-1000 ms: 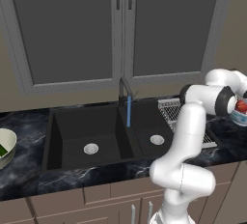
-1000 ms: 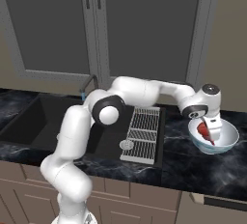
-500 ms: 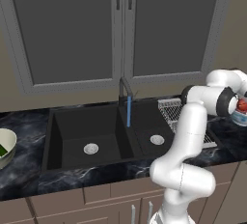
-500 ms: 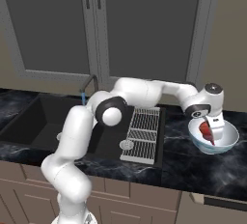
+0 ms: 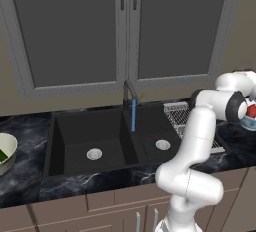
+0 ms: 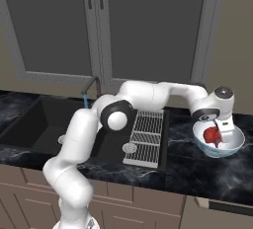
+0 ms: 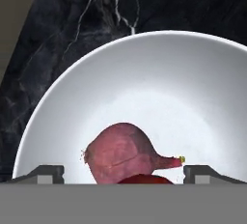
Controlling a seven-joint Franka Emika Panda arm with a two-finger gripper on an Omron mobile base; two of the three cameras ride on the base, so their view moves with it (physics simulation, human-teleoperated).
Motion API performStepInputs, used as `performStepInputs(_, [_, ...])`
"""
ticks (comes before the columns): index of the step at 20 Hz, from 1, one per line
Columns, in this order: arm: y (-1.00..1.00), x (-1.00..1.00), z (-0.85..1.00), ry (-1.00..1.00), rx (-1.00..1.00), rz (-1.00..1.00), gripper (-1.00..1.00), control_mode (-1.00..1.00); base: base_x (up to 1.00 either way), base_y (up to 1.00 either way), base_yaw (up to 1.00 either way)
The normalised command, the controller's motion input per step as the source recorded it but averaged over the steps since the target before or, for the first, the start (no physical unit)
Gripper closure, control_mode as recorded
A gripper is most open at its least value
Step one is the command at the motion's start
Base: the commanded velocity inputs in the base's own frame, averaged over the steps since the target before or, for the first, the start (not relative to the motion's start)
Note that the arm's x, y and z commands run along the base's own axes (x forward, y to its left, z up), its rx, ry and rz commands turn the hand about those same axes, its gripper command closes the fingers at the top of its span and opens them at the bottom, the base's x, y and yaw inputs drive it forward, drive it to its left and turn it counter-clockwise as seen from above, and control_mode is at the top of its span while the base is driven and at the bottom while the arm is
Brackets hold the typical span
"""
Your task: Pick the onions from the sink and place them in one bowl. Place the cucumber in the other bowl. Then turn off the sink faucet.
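The sink (image 5: 100,141) stood bare of produce, faucet (image 5: 130,98) running a blue stream, so shut-off remained; main risk judged: forgetting it, or the arm clipping the spout on the swing back left. The white bowl (image 6: 232,146) sat on the counter far right, beside the drying rack (image 6: 146,136), both onions (image 7: 123,155) inside. Gripper (image 7: 123,172) hung over them, tips spread wide, pinching nothing; lifting off crooked could nudge the rim. The cucumber (image 5: 2,157) lay in the cream bowl (image 5: 11,146) far left.
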Motion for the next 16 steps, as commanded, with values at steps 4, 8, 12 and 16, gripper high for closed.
performStepInputs(4, [-0.04, -0.10, 0.19, -0.20, 0.00, 0.00, -1.00, -1.00, 0.00, 0.00, 0.00])
performStepInputs(8, [0.02, -0.25, 0.39, -0.22, 0.01, 0.00, -1.00, -1.00, 0.00, 0.00, 0.00])
performStepInputs(12, [0.51, -0.14, 0.25, -0.15, -0.01, -0.01, -1.00, -1.00, 0.00, 0.00, 0.00])
performStepInputs(16, [1.00, 0.02, 0.02, -0.02, -0.09, 0.02, -1.00, -1.00, 0.00, 0.00, 0.00])
